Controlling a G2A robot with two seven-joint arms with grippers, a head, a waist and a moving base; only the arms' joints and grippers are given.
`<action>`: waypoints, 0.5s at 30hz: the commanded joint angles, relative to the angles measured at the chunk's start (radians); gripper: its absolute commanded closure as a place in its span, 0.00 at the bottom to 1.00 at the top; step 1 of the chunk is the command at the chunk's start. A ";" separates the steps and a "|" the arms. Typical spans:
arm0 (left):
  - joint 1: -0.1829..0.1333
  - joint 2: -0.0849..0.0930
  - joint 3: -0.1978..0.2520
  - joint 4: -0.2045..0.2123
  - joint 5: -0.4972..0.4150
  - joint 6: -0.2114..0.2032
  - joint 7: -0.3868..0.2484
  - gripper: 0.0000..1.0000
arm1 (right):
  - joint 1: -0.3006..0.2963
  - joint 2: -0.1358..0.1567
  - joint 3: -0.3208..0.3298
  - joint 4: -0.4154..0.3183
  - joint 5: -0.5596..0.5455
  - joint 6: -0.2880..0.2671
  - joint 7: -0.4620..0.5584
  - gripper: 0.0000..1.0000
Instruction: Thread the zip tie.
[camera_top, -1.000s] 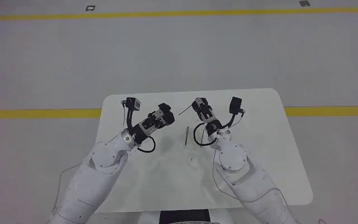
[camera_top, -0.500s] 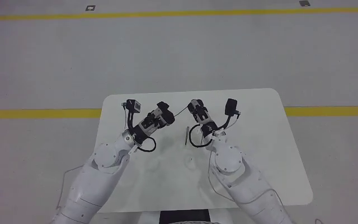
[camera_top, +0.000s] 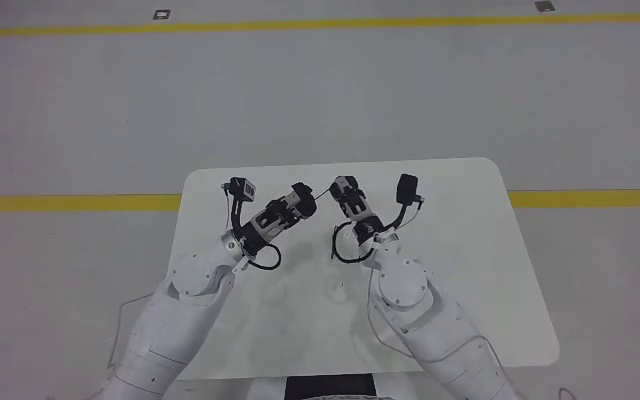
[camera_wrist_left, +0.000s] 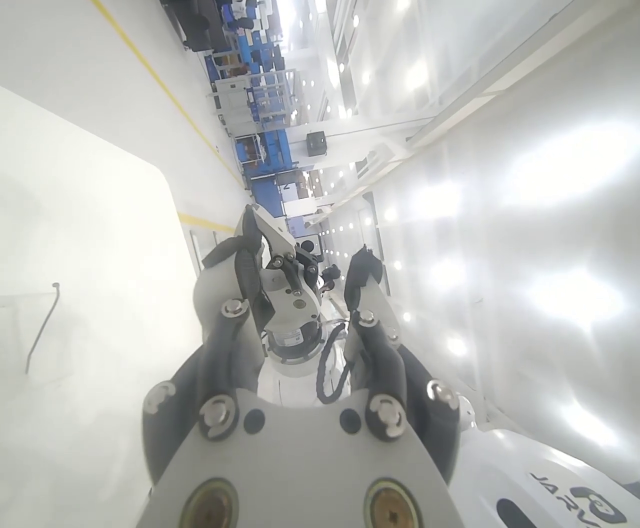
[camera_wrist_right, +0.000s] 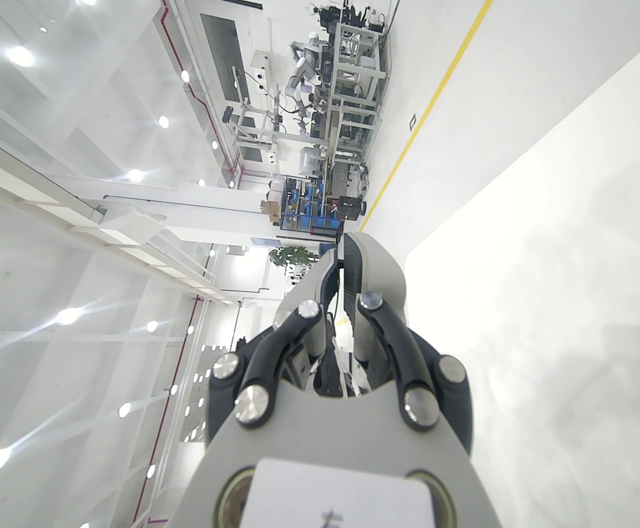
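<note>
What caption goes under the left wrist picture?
Open left end effector over the white table, where a zip tie lies.

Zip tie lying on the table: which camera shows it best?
The left wrist view: the zip tie lies whole and dark against the white table. In the top view it is too thin to tell from an arm's cable. The right wrist view faces another stretch of table.
</note>
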 joint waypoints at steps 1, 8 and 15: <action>-0.001 -0.003 -0.001 0.004 0.001 0.000 -0.002 0.67 | 0.001 -0.002 -0.001 0.001 -0.004 -0.004 0.002 1.00; 0.000 -0.012 -0.008 0.011 0.008 0.000 -0.005 0.78 | 0.001 -0.005 -0.003 0.007 -0.071 -0.044 0.015 1.00; -0.006 -0.023 -0.012 0.014 0.017 0.000 0.004 0.83 | -0.008 -0.005 0.002 0.012 -0.139 -0.076 0.036 1.00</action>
